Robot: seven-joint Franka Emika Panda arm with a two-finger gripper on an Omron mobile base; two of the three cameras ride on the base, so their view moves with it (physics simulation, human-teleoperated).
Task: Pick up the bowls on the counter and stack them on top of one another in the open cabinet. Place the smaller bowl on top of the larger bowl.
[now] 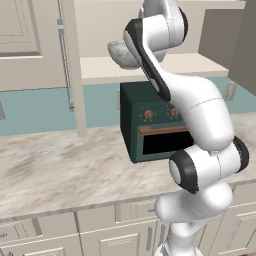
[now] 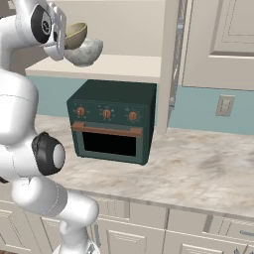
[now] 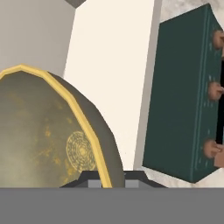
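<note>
Marbled beige-grey stone is forming the long surface [image 2: 198,168], lying bare of bowls, which suggests both have left it. Above it, the open cabinet [image 2: 124,67] is presenting a flat pale shelf, its doors open so the arm is reaching straight in. Beneath that shelf the dark green oven [image 2: 111,121] is sitting, boxy and matte, with copper-toned knobs.

Grey-white and speckled, the larger bowl [image 2: 85,53] is resting at the shelf's front, wide and deep, ready to act as the base of the stack. The smaller bowl [image 2: 75,33] is hanging tilted just above it, apparently not yet settled inside; it is smooth, olive-gold within, with a brighter yellow rim and a faint round pattern at its centre [image 3: 81,151].

Narrowly closed, the end effector [image 3: 107,181] is pinching that rim, its fingertips nearly together on the thin wall. Judging by the tilt, the bowl is needing levelling and lowering before release, or it may slide off the curved grey wall.
</note>
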